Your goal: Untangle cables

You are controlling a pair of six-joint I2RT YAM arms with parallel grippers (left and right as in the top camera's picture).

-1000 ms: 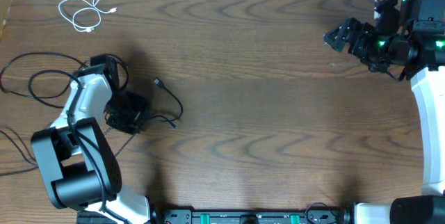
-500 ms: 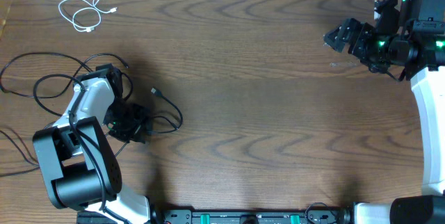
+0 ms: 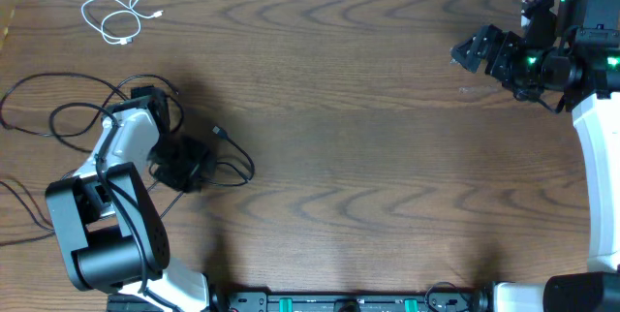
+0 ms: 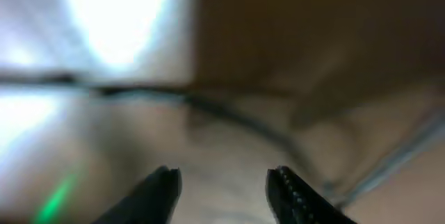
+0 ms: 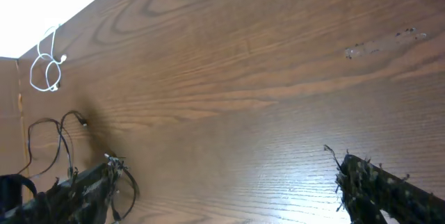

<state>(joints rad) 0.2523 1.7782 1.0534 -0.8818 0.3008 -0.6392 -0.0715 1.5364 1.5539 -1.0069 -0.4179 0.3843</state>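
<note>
I'm mid-tangle on the left side of the table point(image 3: 368, 157). The left claw point(image 3: 184, 164) is down on the knot of black cables point(image 3: 251, 164), whose loops spread to both sides of it. The short white cable point(image 3: 121, 16) lies coiled near the far left corner, well apart from the knot, so I judge it already sorted. In the left wrist view, which is badly blurred, the fingers point(image 4: 158, 190) stand parted with bare wood between them and a dark strand running across beyond the tips, so that claw is released, gripping nothing. The right claw point(image 3: 472, 50) hangs spread wide at the far right, well away from any cable.

My read is that I'm between pinches, hunting for one strand. Next I need to close on a single cord rather than the bundle and draw it clear of the knot. Bringing the right arm over to pin the rest would help.

Compared with a second ago, the loops on the left have changed shape, and the small plug end point(image 3: 218, 131) has slid closer to the claw. The right arm and the white cable have not moved.
</note>
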